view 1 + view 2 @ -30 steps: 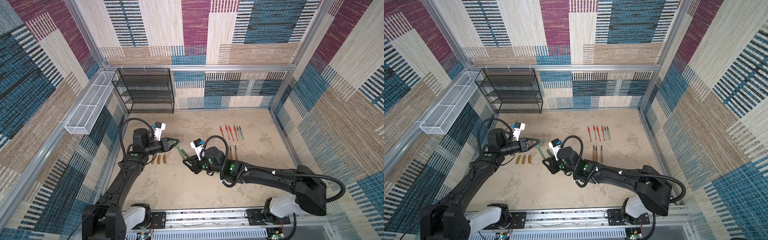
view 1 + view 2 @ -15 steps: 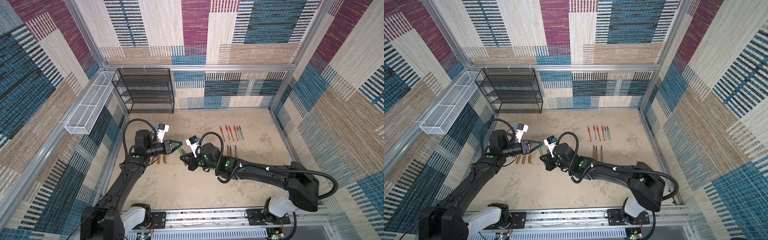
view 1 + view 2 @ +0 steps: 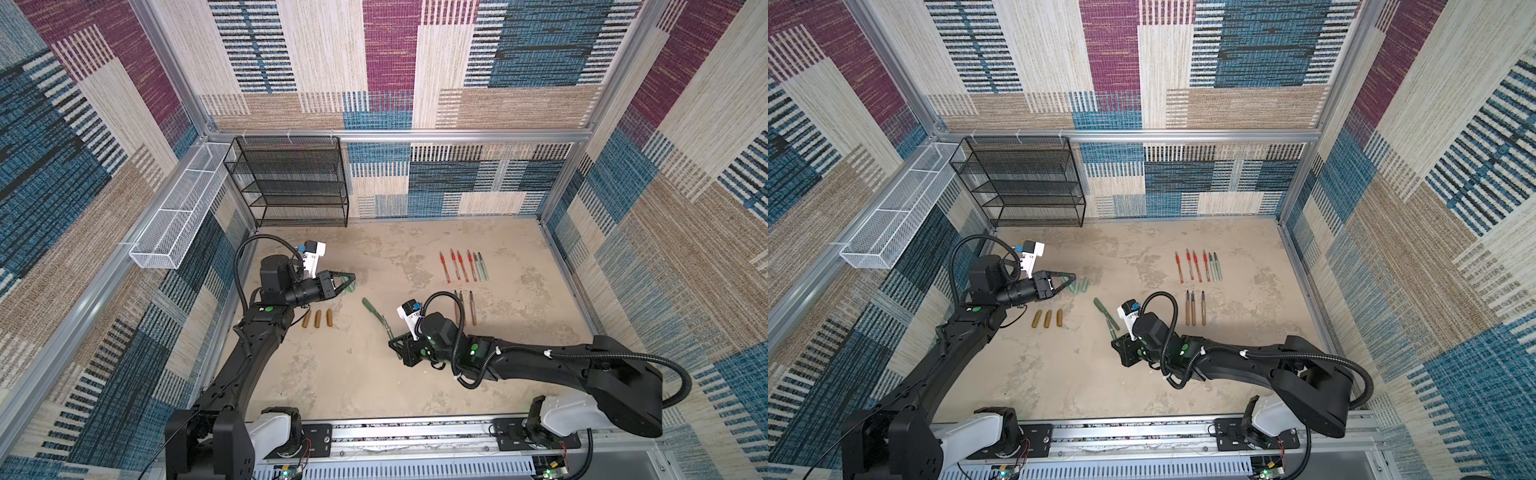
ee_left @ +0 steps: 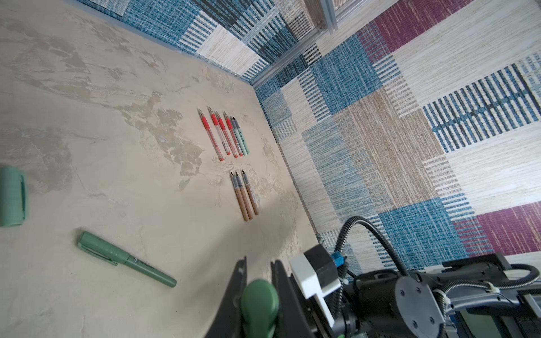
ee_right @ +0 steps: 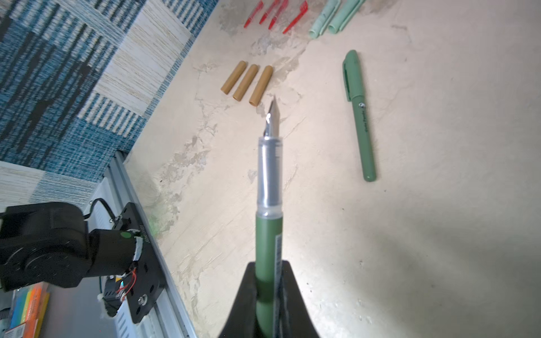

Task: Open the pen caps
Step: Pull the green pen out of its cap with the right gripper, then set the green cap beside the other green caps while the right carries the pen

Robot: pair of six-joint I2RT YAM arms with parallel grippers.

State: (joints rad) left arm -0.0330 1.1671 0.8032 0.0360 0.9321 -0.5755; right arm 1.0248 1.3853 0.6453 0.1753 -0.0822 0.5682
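Note:
My left gripper point(image 4: 259, 262) is shut on a dark green pen cap point(image 4: 259, 304) and hovers at the left by two pale mint caps point(image 3: 351, 286), shown also in the right wrist view point(image 5: 333, 16). My right gripper point(image 5: 269, 264) is shut on the uncapped dark green pen barrel point(image 5: 268, 240), whose bare metal nib point(image 5: 272, 117) points towards three bronze caps point(image 5: 247, 83) lying in a row. In both top views the right gripper point(image 3: 397, 347) sits mid-table. A second dark green pen point(image 3: 370, 306), cap still on, lies between the two grippers. Red caps point(image 5: 275, 14) lie beyond the bronze ones.
Uncapped red and mint pens point(image 3: 461, 266) lie in a row at the back right, and three bronze barrels point(image 3: 465, 307) sit just in front of them. A black wire shelf point(image 3: 291, 178) and a white wire basket point(image 3: 174, 220) stand at the back left. Patterned walls enclose the table.
The green pen bridged both grippers half a second ago. The right gripper has since drawn back towards the front right with the barrel, leaving the cap in the left gripper, which barely moved.

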